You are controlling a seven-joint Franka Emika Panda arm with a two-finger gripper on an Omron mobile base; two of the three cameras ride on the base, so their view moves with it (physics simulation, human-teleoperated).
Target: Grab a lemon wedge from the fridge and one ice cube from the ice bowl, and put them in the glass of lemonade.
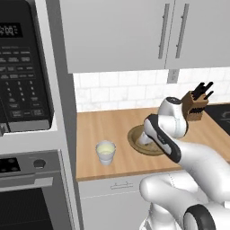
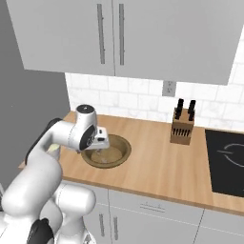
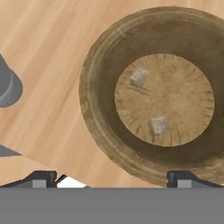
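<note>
On the wooden surface (image 1: 121,123), from left to right, stand the glass of lemonade (image 1: 106,152), the ice bowl (image 1: 134,140) and, well apart at the far right, a knife block (image 1: 194,107). Over the ice bowl hangs the gripper (image 3: 113,179), fingertips (image 3: 40,179) spread wide with nothing between them.

Two ice cubes lie apart on the bowl's flat floor in the hand view: one ice cube (image 3: 139,78) to the upper left, another ice cube (image 3: 159,125) nearer the gripper. Each is a small, pale, roughly square block with no real long axis, lying flat, its sides a little askew to the line between the fingertips.

I judge a cube light, rigid and slippery, apt to squirt from a pinch. Flat opposite faces, taken squarely and low, look the best hold. The bowl's sloped wall may crowd one finger.
</note>
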